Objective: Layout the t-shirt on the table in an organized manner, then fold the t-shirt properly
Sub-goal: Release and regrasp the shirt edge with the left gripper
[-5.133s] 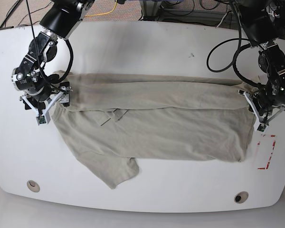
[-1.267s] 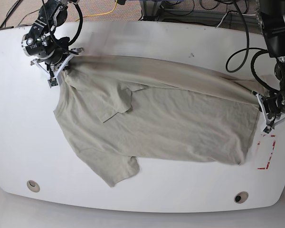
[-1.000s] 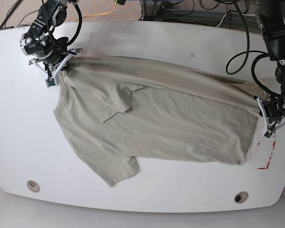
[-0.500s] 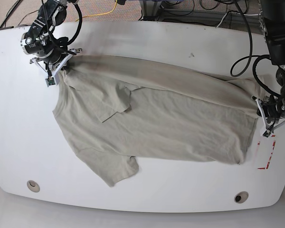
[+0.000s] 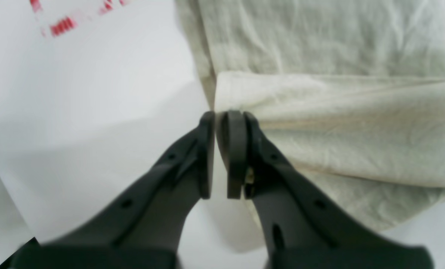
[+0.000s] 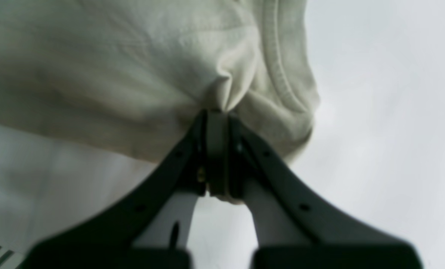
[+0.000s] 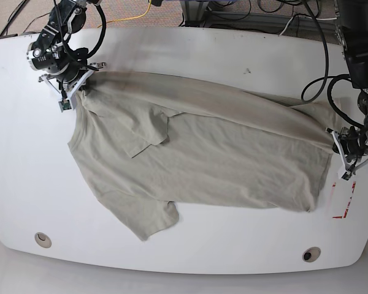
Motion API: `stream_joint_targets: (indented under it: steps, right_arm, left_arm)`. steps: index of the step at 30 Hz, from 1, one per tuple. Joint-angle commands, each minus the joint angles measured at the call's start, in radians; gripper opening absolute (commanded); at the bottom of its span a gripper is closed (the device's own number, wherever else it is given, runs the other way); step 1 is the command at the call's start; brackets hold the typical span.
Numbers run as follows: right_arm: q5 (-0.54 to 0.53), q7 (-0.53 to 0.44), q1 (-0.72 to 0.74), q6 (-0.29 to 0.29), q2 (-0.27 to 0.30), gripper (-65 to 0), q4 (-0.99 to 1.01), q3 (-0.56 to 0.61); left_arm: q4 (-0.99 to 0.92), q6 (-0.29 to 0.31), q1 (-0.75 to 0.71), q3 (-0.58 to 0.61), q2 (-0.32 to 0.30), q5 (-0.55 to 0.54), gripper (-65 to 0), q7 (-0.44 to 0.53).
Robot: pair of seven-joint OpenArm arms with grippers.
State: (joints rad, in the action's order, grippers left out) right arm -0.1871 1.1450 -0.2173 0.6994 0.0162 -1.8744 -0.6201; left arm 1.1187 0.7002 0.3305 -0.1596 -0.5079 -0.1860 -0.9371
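Observation:
The pale sage t-shirt [image 7: 202,153] lies spread across the white table [image 7: 172,49], hem to the right and collar end to the left. One sleeve [image 7: 148,219] points toward the front edge, and the other is folded onto the chest. At the far left my right gripper [image 7: 80,86] is shut on a bunched shoulder of the t-shirt [image 6: 170,67], beside the ribbed collar. My left gripper [image 7: 338,147] at the right is opening slightly at the shirt's hem corner, with the cloth [image 5: 319,112] at its fingertips [image 5: 206,123]. The upper edge runs taut between the two grippers.
Red tape marks [image 7: 345,199] lie on the table just in front of the left gripper and also show as red tape [image 5: 61,26] in the left wrist view. Two round grommets [image 7: 43,239] [image 7: 311,254] sit near the front edge. Cables hang behind the table.
My left gripper has moved toward the table's front along the right side, dragging the hem corner with it. The right gripper has moved toward the table's back.

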Motion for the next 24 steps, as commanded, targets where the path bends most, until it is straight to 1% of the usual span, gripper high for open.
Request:
stream_joint_targets:
  steps: [1,4,5,6,7,8,9,10,12,13,14,16,20,24]
  right_arm:
    - [-0.001,-0.016,0.008,-0.001,0.011,-63.4,-0.014,-0.002]
    - [-0.001,-0.016,0.009,-0.001,0.011,-56.3,-0.018,-0.002]
    - [-0.001,-0.016,0.009,-0.001,0.011,-51.7,-0.021,-0.002]
    - [-0.001,-0.016,0.009,-0.001,0.011,-48.5,-0.021,-0.002]
    - [-0.001,-0.016,0.009,-0.001,0.011,-43.0,-0.023,-0.002]
    - [-0.001,-0.016,0.009,-0.001,0.011,-39.8,-0.024,-0.002]
    - [-0.001,-0.016,0.009,-0.001,0.011,-33.0,-0.037,-0.002]
    - [-0.001,-0.016,0.009,-0.001,0.011,-28.4,-0.049,-0.004]
    - [-0.002,-0.016,0.008,-0.001,0.011,-20.9,-0.08,-0.004]
    - [-0.005,-0.016,0.006,-0.001,0.011,-19.2,-0.09,-0.004]
    - [-0.01,-0.013,0.005,-0.001,0.011,-15.7,-0.115,-0.004]
    - [-0.012,-0.013,0.005,-0.001,0.009,-13.2,-0.141,-0.004]
    - [-0.012,-0.013,0.008,-0.001,0.008,-14.1,-0.152,-0.004]
    - [-0.013,-0.013,0.008,-0.001,0.006,-14.1,-0.15,-0.031]
  left_arm:
    - [0.016,-0.002,0.023,-0.004,-0.022,-0.004,-55.1,0.011]
    - [0.019,-0.002,0.023,-0.004,-0.022,-0.004,-45.4,0.022]
    - [0.021,-0.002,0.025,-0.004,-0.022,-0.004,-40.6,0.028]
    - [0.021,-0.002,0.028,-0.004,-0.022,-0.004,-37.4,0.031]
    - [0.021,-0.002,0.028,-0.004,-0.022,-0.004,-32.8,0.034]
    - [0.021,-0.002,0.028,-0.004,-0.022,-0.004,-30.3,0.036]
    - [0.024,-0.002,0.028,-0.005,-0.024,-0.004,-26.4,0.036]
    - [0.025,-0.002,0.029,-0.005,-0.024,-0.004,-25.1,0.036]
    - [0.033,-0.002,0.032,-0.007,-0.025,-0.005,-24.9,0.036]
    - [0.037,-0.002,0.034,-0.008,-0.025,-0.007,-24.7,0.036]
    - [0.053,-0.002,0.042,-0.008,-0.027,-0.007,-24.7,0.036]
    - [0.07,-0.002,0.046,-0.01,-0.027,-0.008,-24.7,0.036]
    - [0.123,-0.002,0.046,-0.016,-0.027,-0.01,-24.7,0.036]
    - [0.176,-0.002,0.042,-0.068,-0.027,-0.01,-24.7,0.036]
